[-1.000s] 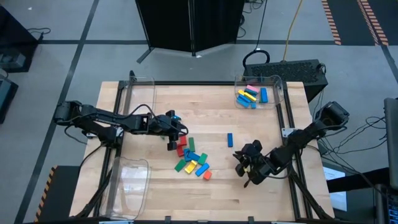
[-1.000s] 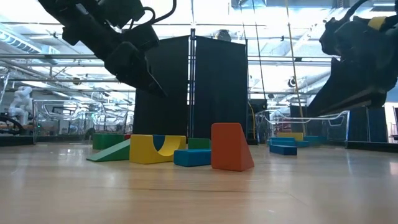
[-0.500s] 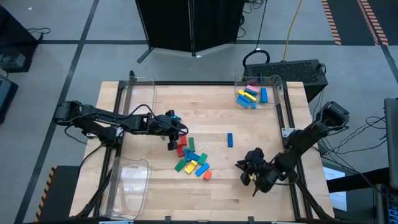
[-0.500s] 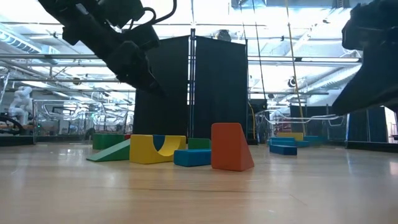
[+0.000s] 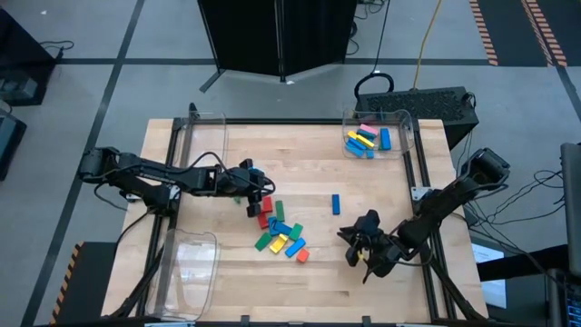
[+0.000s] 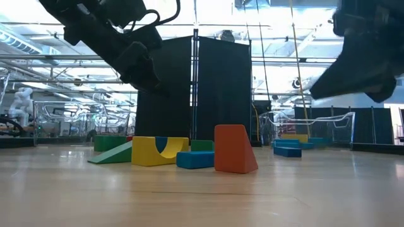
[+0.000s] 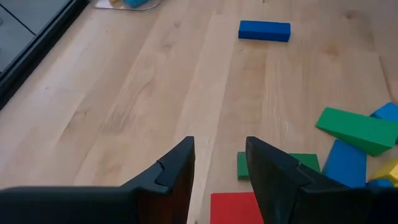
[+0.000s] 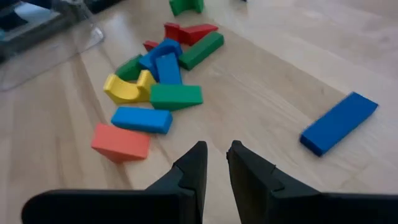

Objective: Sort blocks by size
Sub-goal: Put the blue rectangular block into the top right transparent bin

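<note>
A pile of coloured blocks [image 5: 278,232] lies on the wooden table near its middle; it also shows in the right wrist view [image 8: 155,81] and the low view [image 6: 189,151]. One blue bar [image 5: 335,203] lies apart to the pile's right. My left gripper [image 5: 252,207] hovers at the pile's far left edge, open and empty, above a red block [image 7: 236,208] and a green block [image 7: 277,163]. My right gripper [image 5: 349,245] hangs right of the pile, pointing toward it, empty, with only a narrow gap between its fingertips [image 8: 216,155].
A clear bin [image 5: 374,136] at the far right corner holds several blocks. One clear bin [image 5: 204,127] stands at the far left, another [image 5: 191,259] at the near left. Bare wood lies between the pile and my right gripper.
My right gripper has drifted toward the table's near edge, then come back a little toward the pile, still clear of the table. The blocks have not moved.
</note>
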Motion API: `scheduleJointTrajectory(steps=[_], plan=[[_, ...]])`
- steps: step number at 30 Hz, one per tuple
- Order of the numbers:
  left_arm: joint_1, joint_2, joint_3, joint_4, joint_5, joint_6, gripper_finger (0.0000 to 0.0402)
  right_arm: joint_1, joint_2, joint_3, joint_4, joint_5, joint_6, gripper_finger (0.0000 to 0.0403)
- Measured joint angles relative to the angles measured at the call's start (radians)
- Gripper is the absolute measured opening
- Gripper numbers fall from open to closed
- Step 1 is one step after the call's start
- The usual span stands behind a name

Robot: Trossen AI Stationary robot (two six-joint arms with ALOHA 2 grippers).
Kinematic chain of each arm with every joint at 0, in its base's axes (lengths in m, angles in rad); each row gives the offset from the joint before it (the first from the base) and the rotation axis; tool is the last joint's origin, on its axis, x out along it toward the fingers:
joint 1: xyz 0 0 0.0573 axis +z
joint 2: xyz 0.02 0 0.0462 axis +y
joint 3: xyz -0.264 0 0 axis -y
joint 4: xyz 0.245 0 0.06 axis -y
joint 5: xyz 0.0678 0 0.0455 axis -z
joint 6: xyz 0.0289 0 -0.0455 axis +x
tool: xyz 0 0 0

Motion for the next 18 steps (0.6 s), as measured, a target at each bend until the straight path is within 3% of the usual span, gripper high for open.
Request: scheduleJointTrajectory(steps=[3, 6, 9, 13, 18], plan=[[0.0, 0.002, 0.0, 0.045, 0.001, 0.018, 0.0146, 0.0, 0.0, 0.037, -0.047, -0.02, -0.026, 0.0059], [-0.001, 0.041, 0.002, 0.16, 0.021, 0.095, 0.0146, 0.005, -0.003, 0.083, -0.208, -0.065, -0.025, 0.0059], [-0.001, 0.117, 0.018, 0.254, 0.028, 0.146, 0.0146, 0.005, -0.005, 0.132, -0.43, -0.118, 0.058, 0.0059], [0.004, 0.245, 0.084, 0.255, 0.064, 0.179, 0.0149, 0.004, -0.005, 0.147, -0.626, -0.152, 0.162, 0.0059], [0.003, 0.385, 0.191, 0.255, 0.068, 0.213, 0.0195, 0.005, -0.005, 0.146, -0.79, -0.202, 0.302, 0.0059]])
